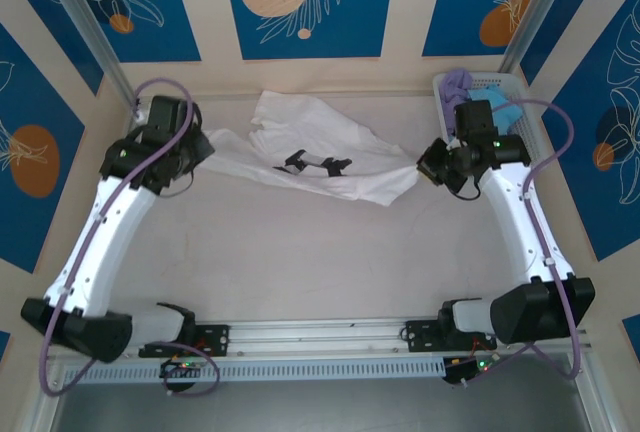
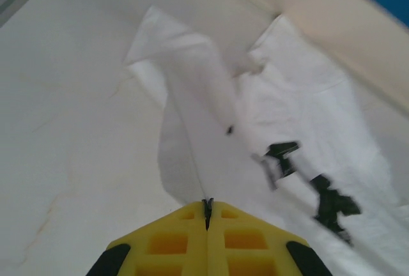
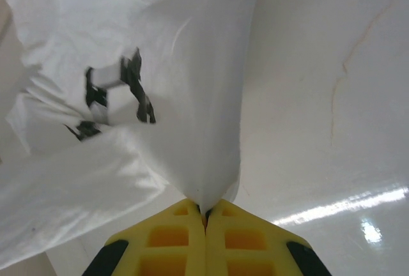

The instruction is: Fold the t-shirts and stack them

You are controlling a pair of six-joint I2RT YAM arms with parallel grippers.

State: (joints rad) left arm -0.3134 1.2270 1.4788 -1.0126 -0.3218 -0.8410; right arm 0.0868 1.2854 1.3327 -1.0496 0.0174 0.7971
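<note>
White t-shirt (image 1: 330,142) lies spread toward the table's (image 1: 300,262) twelve o'clock edge; left gripper (image 2: 208,207) is pinched closed on its nine o'clock end, right gripper (image 3: 206,213) clamped on its three o'clock corner.

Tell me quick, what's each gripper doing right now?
Left gripper: closed, pinching an edge of the large white cloth t-shirt.
Right gripper: closed on the same t-shirt's opposite edge.

White shirt (image 2: 300,97) mark (image 2: 282,151) blurred; basket (image 1: 500,79) half-hidden behind R arm (image 1: 522,207).
</note>
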